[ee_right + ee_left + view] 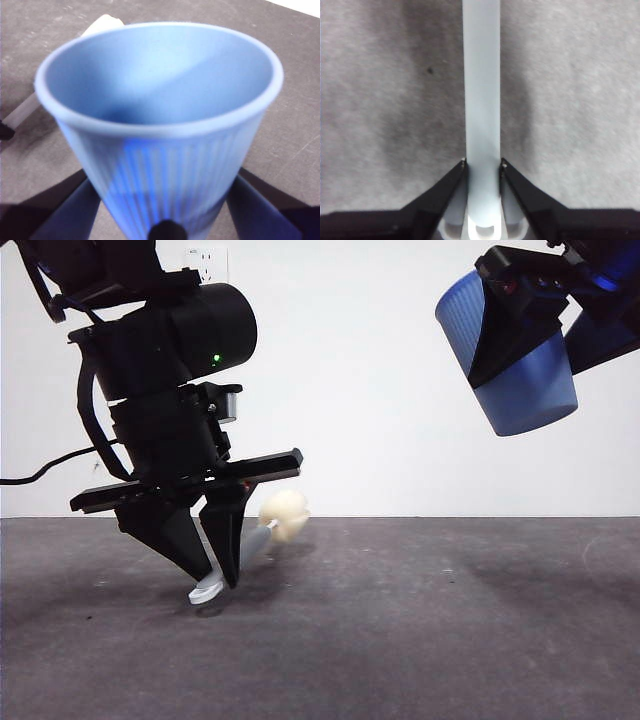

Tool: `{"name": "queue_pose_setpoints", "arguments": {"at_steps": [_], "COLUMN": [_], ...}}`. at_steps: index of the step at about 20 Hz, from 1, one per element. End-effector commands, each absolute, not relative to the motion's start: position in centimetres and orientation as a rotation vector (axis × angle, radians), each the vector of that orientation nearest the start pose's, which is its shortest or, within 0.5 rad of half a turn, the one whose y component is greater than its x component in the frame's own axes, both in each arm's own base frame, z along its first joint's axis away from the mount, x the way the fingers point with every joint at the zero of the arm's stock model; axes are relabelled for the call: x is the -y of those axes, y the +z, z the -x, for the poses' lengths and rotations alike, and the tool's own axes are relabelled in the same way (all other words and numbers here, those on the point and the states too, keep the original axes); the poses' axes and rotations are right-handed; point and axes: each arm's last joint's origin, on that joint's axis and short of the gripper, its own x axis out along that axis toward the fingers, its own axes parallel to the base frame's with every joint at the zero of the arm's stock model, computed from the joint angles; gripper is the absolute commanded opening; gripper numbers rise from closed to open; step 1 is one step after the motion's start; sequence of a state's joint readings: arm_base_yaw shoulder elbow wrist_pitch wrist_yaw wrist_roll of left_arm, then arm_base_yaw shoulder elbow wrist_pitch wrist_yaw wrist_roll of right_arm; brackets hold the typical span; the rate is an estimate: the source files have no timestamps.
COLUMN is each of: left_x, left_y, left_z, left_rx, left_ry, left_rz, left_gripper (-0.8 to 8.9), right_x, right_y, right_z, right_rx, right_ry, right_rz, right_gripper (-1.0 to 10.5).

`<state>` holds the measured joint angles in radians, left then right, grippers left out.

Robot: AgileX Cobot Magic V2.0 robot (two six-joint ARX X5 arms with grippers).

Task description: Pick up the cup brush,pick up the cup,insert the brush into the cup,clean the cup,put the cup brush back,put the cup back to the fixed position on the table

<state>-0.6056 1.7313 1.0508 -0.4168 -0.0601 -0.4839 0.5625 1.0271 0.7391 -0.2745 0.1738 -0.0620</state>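
- Grey, speckled table (420, 640) runs across the whole front view, with a white wall behind it.
- Low over that surface, the left gripper (212, 575) points down at a slant, its 2 black jaws closed on the handle of the cup brush (262, 536).
- From the jaws the brush slopes upward: its white looped end (205, 591) sits at or just above the table beneath the jaw tips, though contact cannot be judged, and its cream-yellow sponge head (284, 514) is raised clear of the surface.
- Seen from the left wrist, the pale handle (481, 100) runs straight out between the 2 jaws, which press it from both sides.
- High in the air, well apart from the brush, the right gripper (520, 340) clamps the light blue cup (520, 390) across its ribbed wall.
- Tilted, the cup has its mouth turned up and toward the brush side.
- From the right wrist, the cup's open rim (160, 127) faces the camera, and its inside (165, 75) looks bare.
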Motion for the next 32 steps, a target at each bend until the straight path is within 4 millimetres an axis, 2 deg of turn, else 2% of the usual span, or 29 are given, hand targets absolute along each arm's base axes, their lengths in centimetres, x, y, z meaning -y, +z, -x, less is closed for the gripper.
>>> {"name": "queue_pose_setpoints", "arguments": {"at_steps": [1, 6, 7, 10, 11, 14, 16, 19, 22, 28, 30, 32], "left_x": [18.9, 19.0, 19.0, 19.0, 19.0, 19.1, 19.0, 18.5, 17.3, 13.4, 12.0, 11.0], "left_y": [16.5, 15.7, 15.7, 15.7, 15.7, 15.9, 16.7, 19.2, 23.0, 31.8, 33.6, 34.6], "left_z": [-27.7, -27.7, -27.7, -27.7, -27.7, -27.5, -27.3, -26.6, -24.9, -19.0, -17.1, -15.6], "left_rx": [-1.131, -1.158, -1.162, -1.166, -1.17, -1.191, -1.175, -1.124, -1.051, -0.796, -0.717, -0.68], "left_ry": [-0.198, -0.186, -0.184, -0.189, -0.189, -0.232, -0.252, -0.299, -0.353, -0.469, -0.491, -0.498], "left_rz": [0.066, 0.059, 0.057, 0.06, 0.06, 0.081, 0.087, 0.09, 0.08, 0.158, 0.183, 0.195], "left_gripper": [-0.09, 0.08, 0.41, 2.94, 3.3, 3.49, 3.49, 3.49, 3.48, 3.47, 3.47, 3.47], "right_x": [-11.2, -11.3, -11.3, -11.4, -11.4, -11.6, -11.9, -12.7, -13.8, -14.8, -14.9, -15.2], "right_y": [26.9, 26.9, 26.9, 26.9, 27.0, 27.3, 27.4, 26.2, 24.1, 18.0, 16.3, 15.2], "right_z": [-18.6, -18.7, -18.7, -18.6, -18.7, -18.9, -19.4, -21.0, -23.7, -28.1, -29.0, -29.5], "right_rx": [-0.506, -0.502, -0.502, -0.503, -0.499, -0.453, -0.424, -0.425, -0.42, -0.462, -0.468, -0.462], "right_ry": [0.407, 0.405, 0.405, 0.433, 0.432, 0.454, 0.481, 0.512, 0.532, 0.574, 0.565, 0.565], "right_rz": [0.225, 0.212, 0.212, 0.202, 0.194, 0.174, 0.156, 0.142, 0.127, 0.1, 0.098, 0.097], "right_gripper": [-0.2, -0.2, -0.2, -0.2, -0.2, -0.2, -0.2, -0.2, -0.2, -0.2, -0.2, -0.2]}}
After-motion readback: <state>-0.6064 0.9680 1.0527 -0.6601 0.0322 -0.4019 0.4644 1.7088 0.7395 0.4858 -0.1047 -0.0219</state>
